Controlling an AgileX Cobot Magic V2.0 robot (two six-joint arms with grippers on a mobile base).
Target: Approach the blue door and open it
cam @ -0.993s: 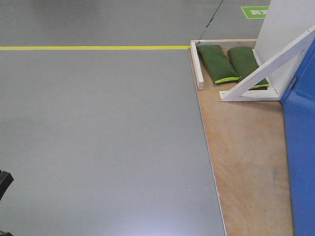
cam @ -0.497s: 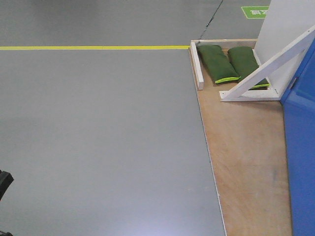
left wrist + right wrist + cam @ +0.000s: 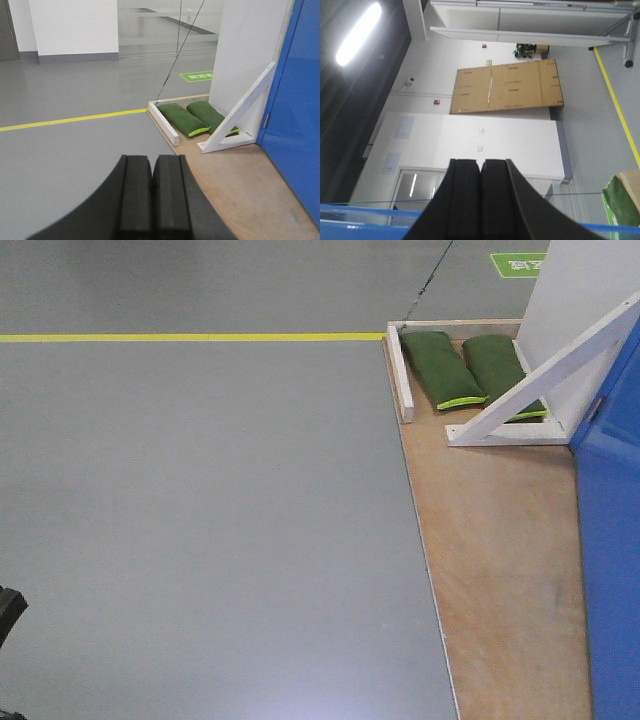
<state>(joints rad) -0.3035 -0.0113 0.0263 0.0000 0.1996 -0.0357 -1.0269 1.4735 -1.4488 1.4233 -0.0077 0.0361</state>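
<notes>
The blue door [image 3: 612,540] fills the right edge of the front view, standing on a plywood platform [image 3: 500,560]. In the left wrist view the blue door [image 3: 295,110] is to the right of and beyond my left gripper [image 3: 151,165], which is shut with its black pads together and nothing between them, above the line where grey floor meets plywood. My right gripper [image 3: 480,167] is shut and empty, pointing at a distant white wall. A blue edge [image 3: 360,222] runs across the bottom of that view.
A white wall panel [image 3: 580,300] stands left of the door, held by a white diagonal brace [image 3: 545,375]. Two green sandbags [image 3: 440,368] lie inside a low white wooden frame [image 3: 400,375]. A yellow floor line [image 3: 190,337] crosses the grey floor [image 3: 200,520].
Almost nothing: the door's edge sits very slightly further left in the front view. Both grippers stay as they were.
</notes>
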